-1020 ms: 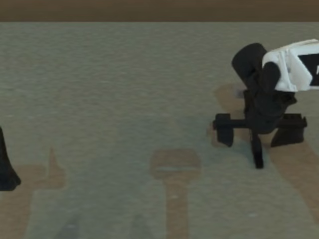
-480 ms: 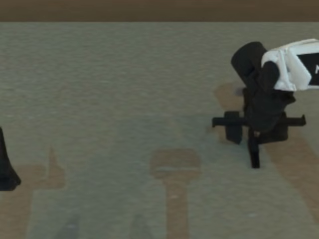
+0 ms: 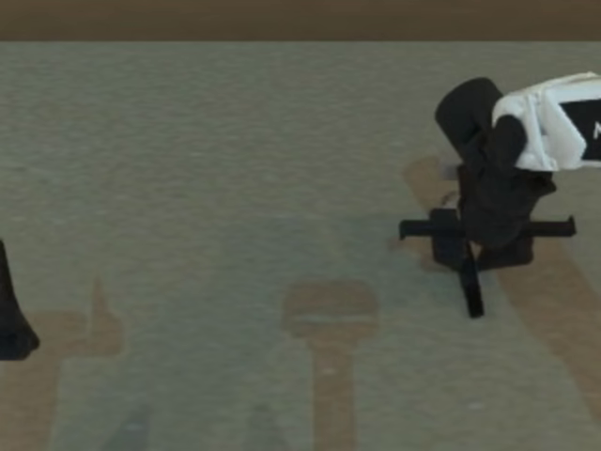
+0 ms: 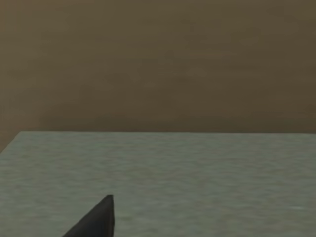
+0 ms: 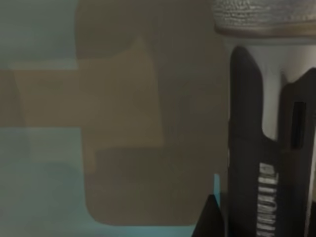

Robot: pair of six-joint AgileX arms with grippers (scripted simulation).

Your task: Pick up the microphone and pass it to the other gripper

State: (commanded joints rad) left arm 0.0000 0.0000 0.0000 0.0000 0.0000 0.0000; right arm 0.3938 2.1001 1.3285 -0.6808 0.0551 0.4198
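Since the earlier frames the two black fingers of the right gripper (image 3: 482, 246) have drawn in from a wide spread to close against the slim black handle of the small handheld microphone (image 3: 469, 282), and the handle tip has swung slightly toward the table's left. Microphone now: at the right side of the grey-green table (image 3: 235, 141), handle projecting from under the gripper toward the near edge; its head is hidden under the arm in the top view. Right wrist view: silver-grey mesh head (image 5: 261, 17) at the frame edge, pale neck and dark handle with white lettering running close along the camera; right gripper clenched on the microphone. Whether the microphone is lifted clear of the table or touching it cannot be told. Bulky black right arm with a white boxy link (image 3: 554, 122) hangs above the grasp. Left gripper (image 3: 11, 319) parked at the table's left edge, well apart; one dark fingertip (image 4: 96, 222) shows in the left wrist view, finger state cannot be told. No containers in view.
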